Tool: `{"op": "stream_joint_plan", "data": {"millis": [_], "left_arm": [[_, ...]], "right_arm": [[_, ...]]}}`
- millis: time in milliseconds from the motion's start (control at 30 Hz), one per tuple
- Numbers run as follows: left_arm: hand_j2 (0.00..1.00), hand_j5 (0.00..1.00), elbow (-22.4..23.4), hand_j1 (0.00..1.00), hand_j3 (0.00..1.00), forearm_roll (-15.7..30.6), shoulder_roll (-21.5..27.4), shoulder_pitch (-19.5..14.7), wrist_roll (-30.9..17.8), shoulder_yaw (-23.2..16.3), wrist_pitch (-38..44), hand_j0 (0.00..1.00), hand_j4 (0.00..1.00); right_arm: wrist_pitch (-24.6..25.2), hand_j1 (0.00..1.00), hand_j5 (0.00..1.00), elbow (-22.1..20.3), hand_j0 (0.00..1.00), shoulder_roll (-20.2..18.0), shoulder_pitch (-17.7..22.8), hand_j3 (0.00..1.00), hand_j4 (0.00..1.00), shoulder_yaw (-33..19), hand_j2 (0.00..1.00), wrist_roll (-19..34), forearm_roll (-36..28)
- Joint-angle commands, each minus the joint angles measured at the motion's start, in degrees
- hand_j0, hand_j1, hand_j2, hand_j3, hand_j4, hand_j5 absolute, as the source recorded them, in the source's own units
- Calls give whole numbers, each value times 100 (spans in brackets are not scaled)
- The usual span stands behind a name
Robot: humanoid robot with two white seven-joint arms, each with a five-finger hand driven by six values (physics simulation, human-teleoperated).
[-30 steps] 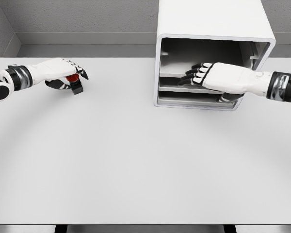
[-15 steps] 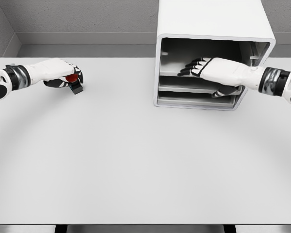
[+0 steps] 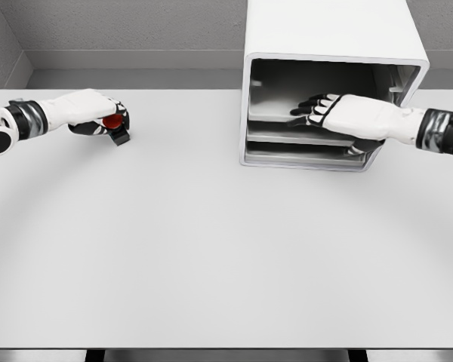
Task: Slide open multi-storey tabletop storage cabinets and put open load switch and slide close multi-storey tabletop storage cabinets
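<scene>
At 10 o'clock on the counter [image 3: 211,249], the left hand [image 3: 90,115] clenches the switch [image 3: 116,127]. The right hand [image 3: 340,113], fingers loose, reaches into the cabinet [image 3: 328,34] at 1 o'clock; next, carry the switch there.

Left hand [image 3: 98,121] curled in a grasp, right hand [image 3: 340,115] outstretched flat.

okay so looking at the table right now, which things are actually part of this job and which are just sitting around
Part of the job:
- load switch, red and black, under the left hand
- storage cabinet, front open
- right hand, reaching into the cabinet

Just there:
- table
- grey back wall
</scene>
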Motion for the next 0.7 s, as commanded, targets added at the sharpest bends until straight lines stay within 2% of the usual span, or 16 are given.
{"op": "stream_joint_plan", "data": {"millis": [0, 267, 533, 600, 667], "left_arm": [[52, 52, -43, 52, 52, 30, 17, 0, 2, 48, 7, 52, 52], [52, 52, -60, 52, 52, 21, 25, -9, 2, 110, 7, 52, 52], [52, 52, -429, 52, 52, 21, 315, 18, -15, 215, 7, 52, 52], [52, 52, -622, 52, 52, 21, 438, 26, -15, 215, 7, 52, 52], [52, 52, -711, 52, 52, 21, 482, 26, -15, 206, 7, 52, 52]], "right_arm": [[11, 100, 100, -274, 100, -151, 0, 100, 100, -3, 100, -2, -17], [11, 100, 100, -845, 100, -467, 9, 100, 100, 93, 100, -11, 1], [11, 100, 100, -1285, 100, -871, 44, 100, 100, 173, 100, -20, -43], [11, 100, 100, -1549, 100, -1065, 53, 100, 100, 199, 100, -38, -61], [11, 100, 100, -1575, 100, -1144, 53, 100, 100, 199, 100, -46, -79]]}}
